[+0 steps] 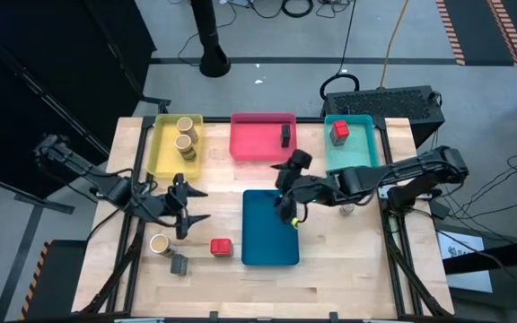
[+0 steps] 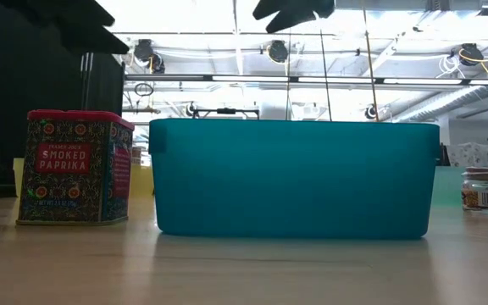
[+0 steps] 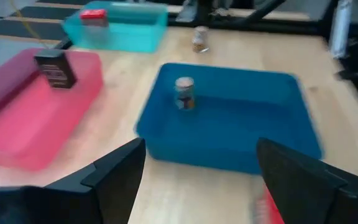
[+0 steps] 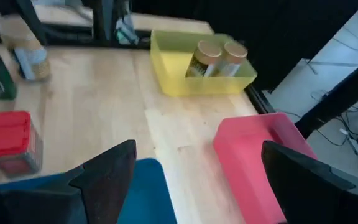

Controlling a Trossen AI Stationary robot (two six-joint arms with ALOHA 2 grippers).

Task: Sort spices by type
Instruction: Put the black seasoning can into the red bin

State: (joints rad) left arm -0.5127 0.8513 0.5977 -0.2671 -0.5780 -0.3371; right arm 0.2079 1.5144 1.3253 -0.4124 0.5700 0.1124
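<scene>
My right gripper (image 1: 287, 218) hangs spread and empty over the blue tray (image 1: 257, 247). The red paprika tin (image 1: 221, 247) on the desk looks light, rigid and probably slick; I'd pinch its flat sides.

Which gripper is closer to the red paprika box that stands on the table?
The left. The left gripper hovers just beside the red paprika box, over bare wood. The right gripper is farther away, above the dark blue tray.

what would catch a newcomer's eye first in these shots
Four bright trays dominate the table from above: yellow tray holding two tan jars, pink tray, teal tray, and the big blue tray in front. The open right gripper hangs over the blue tray; the open left gripper hovers above a red box.
</scene>
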